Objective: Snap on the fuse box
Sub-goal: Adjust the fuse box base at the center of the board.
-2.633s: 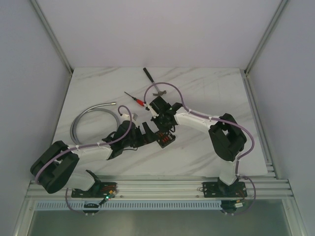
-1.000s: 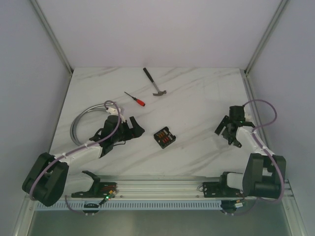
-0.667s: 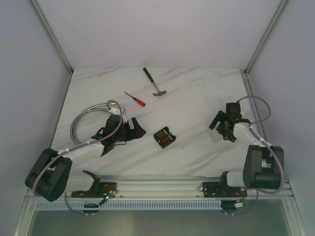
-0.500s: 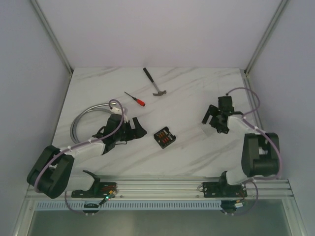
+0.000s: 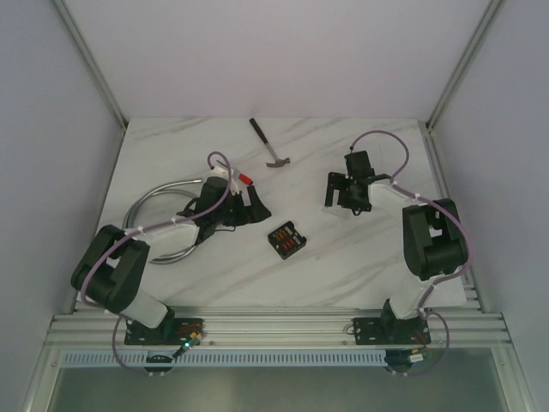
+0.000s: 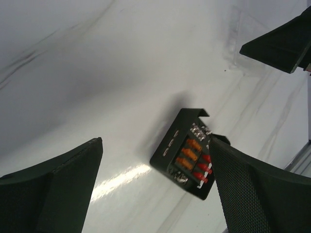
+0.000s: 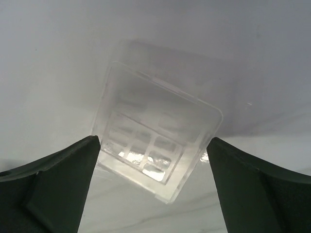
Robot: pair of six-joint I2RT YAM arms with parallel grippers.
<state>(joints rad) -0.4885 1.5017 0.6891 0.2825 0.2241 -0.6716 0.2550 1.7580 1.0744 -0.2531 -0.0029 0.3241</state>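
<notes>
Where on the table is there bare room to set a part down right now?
Bare marble runs along the near edge, from the fuse box across to the right arm. The far left corner beyond the hose is free too. Crowded: left gripper, screwdriver and hammer bunch together, and the right gripper hangs over a clear cover.

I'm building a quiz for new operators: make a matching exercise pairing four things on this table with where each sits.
1 black square plastic fuse box
2 clear moulded plastic cover
3 black-handled steel hammer
4 grey flexible metal hose

A far side of white marble table
B curved at left
C near table centre
D under the open right gripper

Pairs: 1-C; 2-D; 3-A; 4-B
</notes>
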